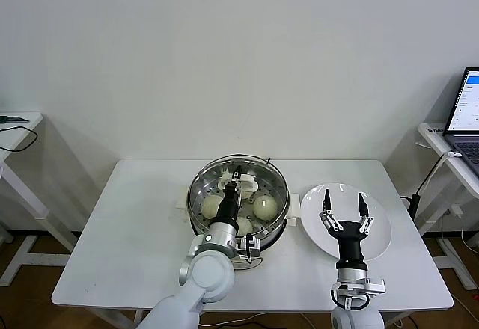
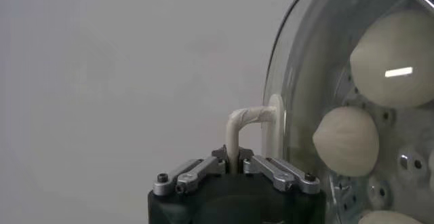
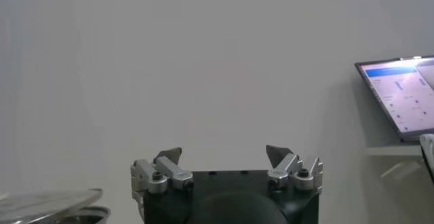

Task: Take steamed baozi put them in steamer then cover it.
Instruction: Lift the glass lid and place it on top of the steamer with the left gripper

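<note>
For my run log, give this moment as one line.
left gripper shut on white lid handle | clear glass lid over steel steamer | cream buns inside | right gripper open above white plate

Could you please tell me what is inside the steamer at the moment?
Inside the steamer, four baozi show on the perforated tray. The left gripper, shut on the glass lid's handle, and its arm hide part of the tray.

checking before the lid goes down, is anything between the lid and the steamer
Nothing visible. The left gripper, jaws shut on the handle, holds the glass lid over the steamer; the baozi lie inside on its tray.
</note>
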`<state>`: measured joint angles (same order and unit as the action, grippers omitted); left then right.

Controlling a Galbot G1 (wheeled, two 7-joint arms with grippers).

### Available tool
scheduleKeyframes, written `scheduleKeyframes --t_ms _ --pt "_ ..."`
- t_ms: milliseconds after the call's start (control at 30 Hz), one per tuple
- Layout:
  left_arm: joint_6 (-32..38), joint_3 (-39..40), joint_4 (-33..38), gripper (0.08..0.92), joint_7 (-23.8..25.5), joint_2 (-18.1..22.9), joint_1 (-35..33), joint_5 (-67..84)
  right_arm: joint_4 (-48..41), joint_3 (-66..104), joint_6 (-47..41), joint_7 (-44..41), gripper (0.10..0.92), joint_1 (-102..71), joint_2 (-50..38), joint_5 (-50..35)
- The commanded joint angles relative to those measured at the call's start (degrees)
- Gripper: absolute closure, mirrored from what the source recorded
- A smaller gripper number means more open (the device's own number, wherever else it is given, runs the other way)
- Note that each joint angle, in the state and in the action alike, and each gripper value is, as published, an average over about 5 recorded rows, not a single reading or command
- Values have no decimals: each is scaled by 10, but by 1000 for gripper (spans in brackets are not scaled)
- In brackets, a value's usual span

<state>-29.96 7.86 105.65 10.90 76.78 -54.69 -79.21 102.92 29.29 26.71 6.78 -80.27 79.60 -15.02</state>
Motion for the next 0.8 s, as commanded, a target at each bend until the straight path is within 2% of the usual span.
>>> scheduleKeyframes --t_ms 33,800 --pt "-1 2 -4 811 2 2 -2 -4 -5 -4 0 -1 203 2 1 2" --pt "-1 3 4 811 22 0 -4 -17 -21 -16 1 -2 203 11 3 9"
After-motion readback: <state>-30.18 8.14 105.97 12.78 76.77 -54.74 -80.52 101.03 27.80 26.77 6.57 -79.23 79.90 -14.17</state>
